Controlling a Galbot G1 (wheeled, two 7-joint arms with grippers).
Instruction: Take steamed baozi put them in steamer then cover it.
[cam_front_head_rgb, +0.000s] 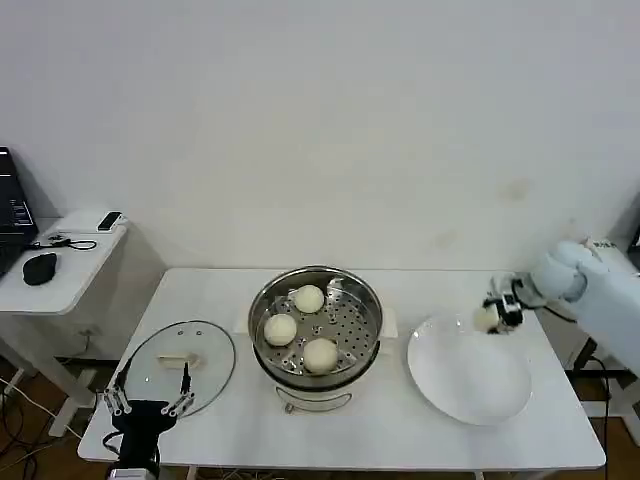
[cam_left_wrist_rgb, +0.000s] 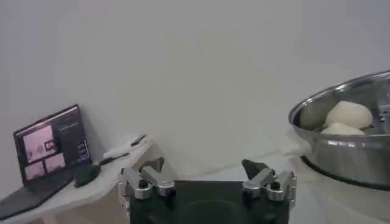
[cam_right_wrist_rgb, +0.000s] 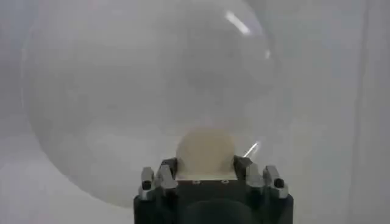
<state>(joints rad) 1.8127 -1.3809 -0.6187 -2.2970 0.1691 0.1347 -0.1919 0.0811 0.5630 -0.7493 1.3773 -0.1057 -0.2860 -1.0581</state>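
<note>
Right claw grips the fourth baozi above the white plate; three baozi already sit in the steamer; cover lies on the surface, unplaced; left claw idle, spread wide near it.

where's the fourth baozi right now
In the head view it is on the robot's right, held in the right gripper over the far rim of the white plate; fourth baozi.

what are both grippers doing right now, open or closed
Left gripper: open, empty, by the round clear glass lid.
Right gripper: shut on a small cream-white dough bun above the white plate.
</note>
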